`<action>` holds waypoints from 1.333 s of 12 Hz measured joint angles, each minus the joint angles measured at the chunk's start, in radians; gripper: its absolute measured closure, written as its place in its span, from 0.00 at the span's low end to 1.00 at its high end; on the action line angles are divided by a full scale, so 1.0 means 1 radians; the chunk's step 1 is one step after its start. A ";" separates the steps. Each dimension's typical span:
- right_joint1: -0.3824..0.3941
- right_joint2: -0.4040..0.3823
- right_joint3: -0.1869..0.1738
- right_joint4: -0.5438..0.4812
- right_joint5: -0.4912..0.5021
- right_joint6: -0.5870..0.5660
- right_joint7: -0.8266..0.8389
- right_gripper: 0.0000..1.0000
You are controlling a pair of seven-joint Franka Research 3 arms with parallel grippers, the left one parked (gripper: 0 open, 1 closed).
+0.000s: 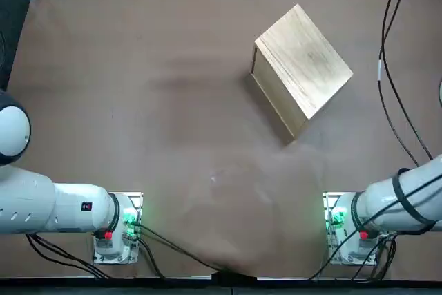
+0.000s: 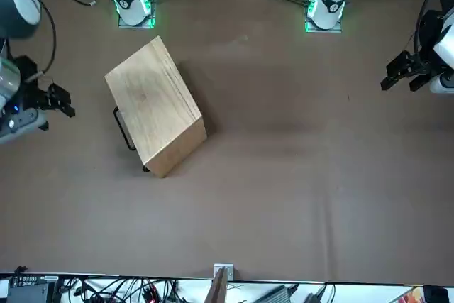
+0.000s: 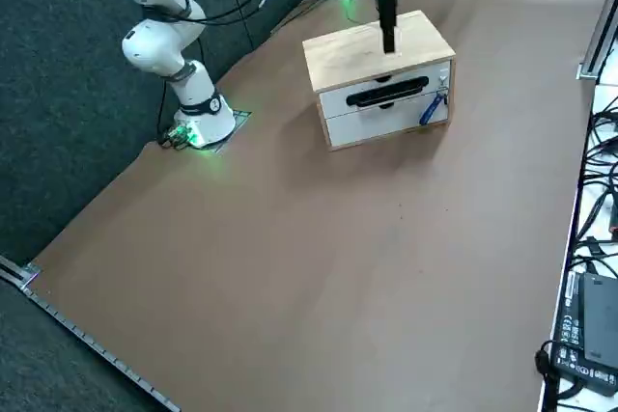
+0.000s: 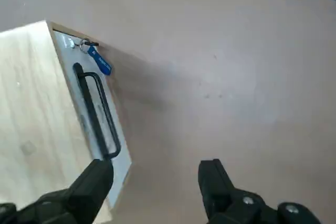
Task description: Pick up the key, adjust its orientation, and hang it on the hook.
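"Blue tag [image 4: 100,60], key ring [image 4: 83,49]: position?"
"Far end of the box's [image 4: 37,114] right-facing front; ring apparently on the hook [image 4: 72,44], seating unclear."
"Hazard?"
"Sideways travel could catch the handle [image 4: 107,114], jolting the key loose."
"Hand [image 4: 156,163]?"
"Wide open, empty, poised above the table's [image 3: 290,267] right side."
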 joint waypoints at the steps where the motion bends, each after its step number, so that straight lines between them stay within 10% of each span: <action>1: 0.000 -0.019 0.000 0.000 -0.002 -0.025 0.052 0.00; 16: 0.013 -0.131 0.003 -0.006 -0.003 -0.121 0.372 0.00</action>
